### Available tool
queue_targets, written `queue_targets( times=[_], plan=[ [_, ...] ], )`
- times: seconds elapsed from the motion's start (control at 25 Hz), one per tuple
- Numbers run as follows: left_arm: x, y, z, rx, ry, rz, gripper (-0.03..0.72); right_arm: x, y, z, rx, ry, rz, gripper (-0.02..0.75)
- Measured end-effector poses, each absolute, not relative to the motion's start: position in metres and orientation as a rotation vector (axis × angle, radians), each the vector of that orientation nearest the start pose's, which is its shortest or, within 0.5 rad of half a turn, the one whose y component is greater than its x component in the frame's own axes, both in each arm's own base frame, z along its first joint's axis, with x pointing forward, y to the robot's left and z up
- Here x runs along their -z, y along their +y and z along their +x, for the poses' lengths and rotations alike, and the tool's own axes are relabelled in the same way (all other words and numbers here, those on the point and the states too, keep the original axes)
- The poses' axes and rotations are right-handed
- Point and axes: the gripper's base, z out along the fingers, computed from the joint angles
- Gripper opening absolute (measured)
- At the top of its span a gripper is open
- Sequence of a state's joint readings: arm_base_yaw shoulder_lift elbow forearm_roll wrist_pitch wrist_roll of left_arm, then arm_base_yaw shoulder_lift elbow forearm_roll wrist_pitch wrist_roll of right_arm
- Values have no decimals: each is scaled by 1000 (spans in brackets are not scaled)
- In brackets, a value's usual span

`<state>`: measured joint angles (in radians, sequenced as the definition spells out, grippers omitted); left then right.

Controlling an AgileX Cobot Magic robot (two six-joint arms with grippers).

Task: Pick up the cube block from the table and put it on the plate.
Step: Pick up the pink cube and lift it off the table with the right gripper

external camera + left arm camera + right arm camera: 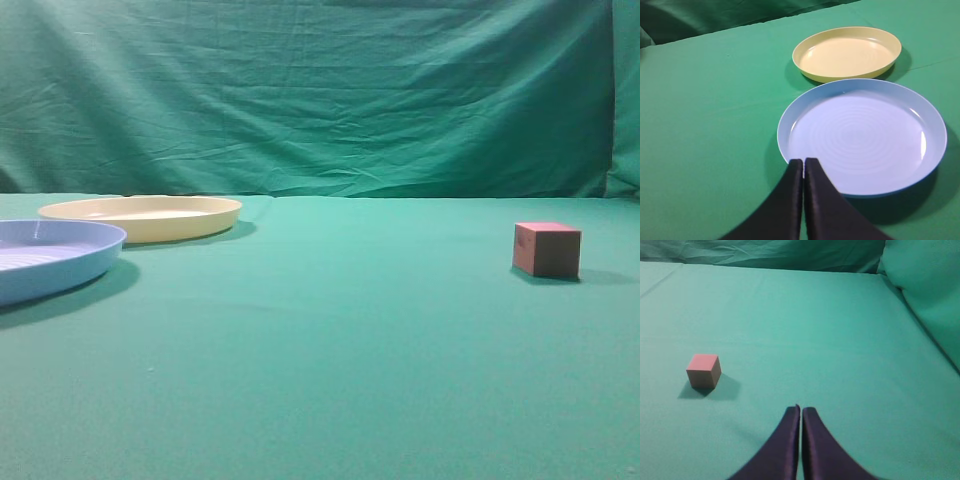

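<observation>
Two plates are sitting close together on the table (pixel 330 340), and that is where you are risking the worst slip: the plate (pixel 145 214) you want is the cream one farther back, while the light blue plate (pixel 50 258) is lying nearer the left gripper (pixel 803 161) and nearly touching the cream rim. If you are carrying the cube block (pixel 546 249) in low from the right, you could be dropping it in the wrong dish or clipping a rim.

Both tools are clenched on nothing right now; the right gripper (pixel 800 409) is showing its fingers pressed together, and so is the left. You will be needing to spread the jaws before descending, or you will be knocking the cube away across the cloth.

That cube is resting on the table well apart from both plates, off to the left in the right wrist view and turned at an angle, so a grasp that is not squared to its faces may be twisting it out.

Neither arm is showing in the exterior view, the blue plate is being cut off at the frame edge there, and the cube is absent from the left wrist view.
</observation>
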<state>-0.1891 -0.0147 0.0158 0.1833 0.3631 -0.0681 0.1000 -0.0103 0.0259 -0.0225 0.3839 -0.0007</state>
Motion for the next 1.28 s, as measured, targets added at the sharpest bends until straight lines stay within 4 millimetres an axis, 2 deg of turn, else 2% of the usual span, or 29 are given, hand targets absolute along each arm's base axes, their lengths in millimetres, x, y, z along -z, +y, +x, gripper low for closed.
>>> queue_targets(
  times=[0.88, 0.96, 1.04, 1.12, 1.2, 1.28],
  plan=[
    [-176, -4, 53, 0, 1828, 224, 0, -172, 4, 53, -27, 1865, -123, 0],
    [-176, -4, 53, 0, 1828, 224, 0, -177, 5, 54, -86, 1800, -63, 0],
    [-176, -4, 53, 0, 1828, 224, 0, -190, 6, 56, -209, 1659, 49, 0],
    [-176, -4, 53, 0, 1828, 224, 0, -202, 6, 56, -254, 1527, 88, 0],
    [-176, -4, 53, 0, 1828, 224, 0, -208, 6, 56, -275, 1484, 105, 0],
    [-176, -4, 53, 0, 1828, 224, 0, -223, 6, 54, -284, 1486, 108, 0]
  ],
)
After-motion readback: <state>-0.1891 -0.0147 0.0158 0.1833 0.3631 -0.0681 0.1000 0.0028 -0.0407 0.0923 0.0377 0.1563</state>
